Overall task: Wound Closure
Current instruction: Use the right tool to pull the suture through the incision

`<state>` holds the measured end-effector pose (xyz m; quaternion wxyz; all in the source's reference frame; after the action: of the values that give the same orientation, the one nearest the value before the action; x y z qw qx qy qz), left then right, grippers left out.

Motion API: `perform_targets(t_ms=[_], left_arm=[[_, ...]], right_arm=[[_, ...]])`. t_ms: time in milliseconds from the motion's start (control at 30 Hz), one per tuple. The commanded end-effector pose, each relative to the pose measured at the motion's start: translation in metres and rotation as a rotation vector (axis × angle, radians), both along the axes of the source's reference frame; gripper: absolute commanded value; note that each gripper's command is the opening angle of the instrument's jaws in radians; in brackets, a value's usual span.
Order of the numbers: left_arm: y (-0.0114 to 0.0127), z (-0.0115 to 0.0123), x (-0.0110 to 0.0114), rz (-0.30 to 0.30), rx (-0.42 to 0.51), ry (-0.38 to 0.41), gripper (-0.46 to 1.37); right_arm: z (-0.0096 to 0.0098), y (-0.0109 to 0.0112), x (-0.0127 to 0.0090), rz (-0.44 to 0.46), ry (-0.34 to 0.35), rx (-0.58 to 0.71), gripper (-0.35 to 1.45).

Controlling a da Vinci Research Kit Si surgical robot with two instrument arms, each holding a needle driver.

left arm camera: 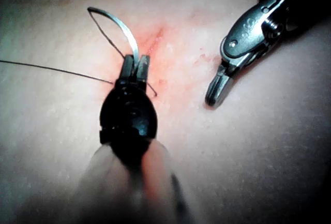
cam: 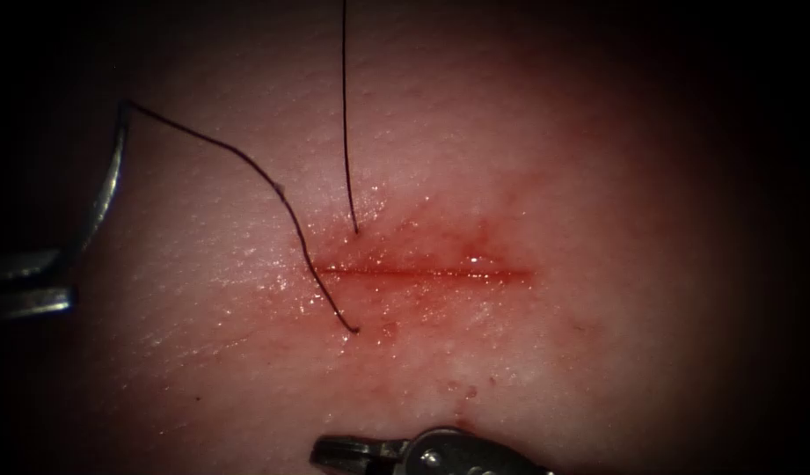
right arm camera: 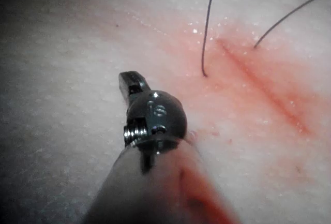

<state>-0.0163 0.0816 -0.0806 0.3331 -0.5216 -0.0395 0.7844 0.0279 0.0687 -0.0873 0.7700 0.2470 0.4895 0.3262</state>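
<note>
My L tool (cam: pixel 57 281) sits at far left w/ jaws clenched on the needle (cam: pixel 113 176) near one end of its curve, needle arcing up free of the tissue (cam: pixel 598 176), well left of the cut (cam: pixel 426 273). Thread (cam: pixel 273 189) runs from the needle's top end down-right into tissue below the cut's left end, w/ a 2nd strand entering just above the cut, so the stitch spans that end; red fluid (cam: pixel 440 242) smears around the cut. My R tool (cam: pixel 339 450) is below the cut, jaws closed together, gripping nothing, tip resting near the tissue surface.
</note>
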Motion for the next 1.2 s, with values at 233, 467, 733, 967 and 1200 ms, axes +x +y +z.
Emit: perform_targets(t_ms=[233,467,733,967,1200], left_arm=[[0.0001,0.0001,0.0,0.008,-0.003,-0.003,-0.35],[0.0001,0.0001,0.0001,0.009,-0.003,-0.004,-0.35],[0.0002,0.0001,0.0001,0.01,-0.002,-0.005,-0.35],[0.0002,0.0002,0.0001,0.011,-0.002,-0.006,-0.35],[0.0002,0.0001,0.0001,0.011,-0.003,-0.01,-0.35]], right_arm=[[0.0007,0.0014,-0.001,-0.001,0.007,-0.154,-0.35],[0.0046,0.0053,-0.0015,0.043,-0.036,-0.217,1.32],[0.0091,0.0075,-0.0005,0.047,-0.046,-0.244,1.4],[0.01,0.0073,0.0011,0.019,-0.02,-0.243,1.35],[0.0104,0.0068,0.002,-0.037,-0.025,-0.254,1.17]])
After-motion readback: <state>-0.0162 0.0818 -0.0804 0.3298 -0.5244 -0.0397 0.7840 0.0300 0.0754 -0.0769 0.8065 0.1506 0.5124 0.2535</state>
